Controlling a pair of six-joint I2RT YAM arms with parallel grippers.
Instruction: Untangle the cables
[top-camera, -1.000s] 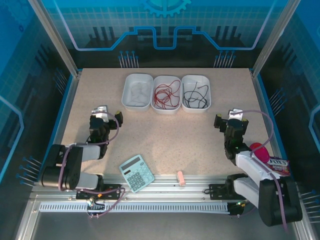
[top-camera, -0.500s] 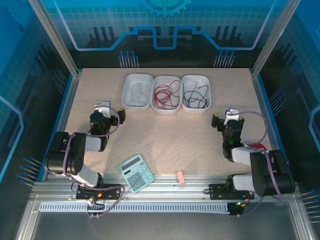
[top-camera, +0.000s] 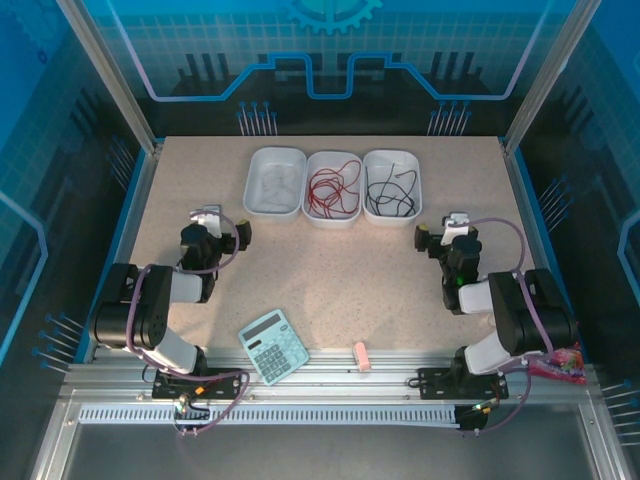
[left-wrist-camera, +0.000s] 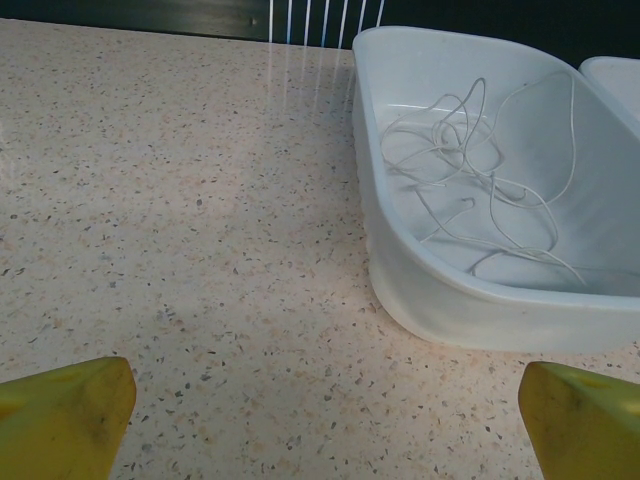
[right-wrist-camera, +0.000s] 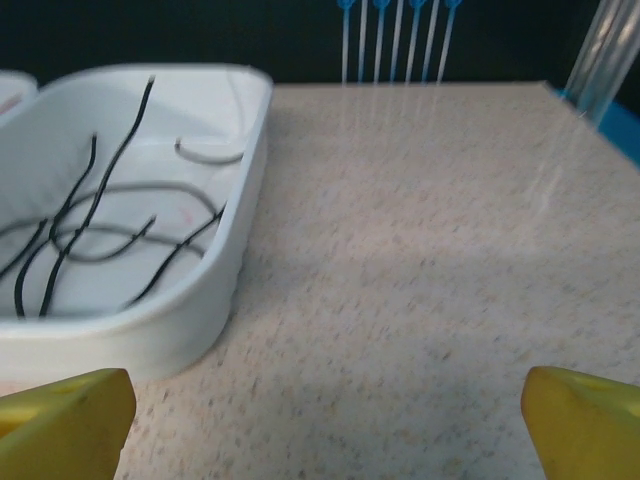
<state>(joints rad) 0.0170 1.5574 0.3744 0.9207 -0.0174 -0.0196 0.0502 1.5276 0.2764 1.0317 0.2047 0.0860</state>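
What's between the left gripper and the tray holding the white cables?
Only bare speckled tabletop: in the left wrist view, nothing lies between the open left gripper and the tray of white cables.

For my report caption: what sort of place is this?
Likely a robot test cell in a lab: a metal frame with blue panels encloses the speckled table, the left arm and right arm are bolted at its edge, and white trays hold cables.

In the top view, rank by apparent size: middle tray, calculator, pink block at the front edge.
1. Middle tray, holding the red cables.
2. Calculator, somewhat smaller.
3. Pink block, clearly smallest.
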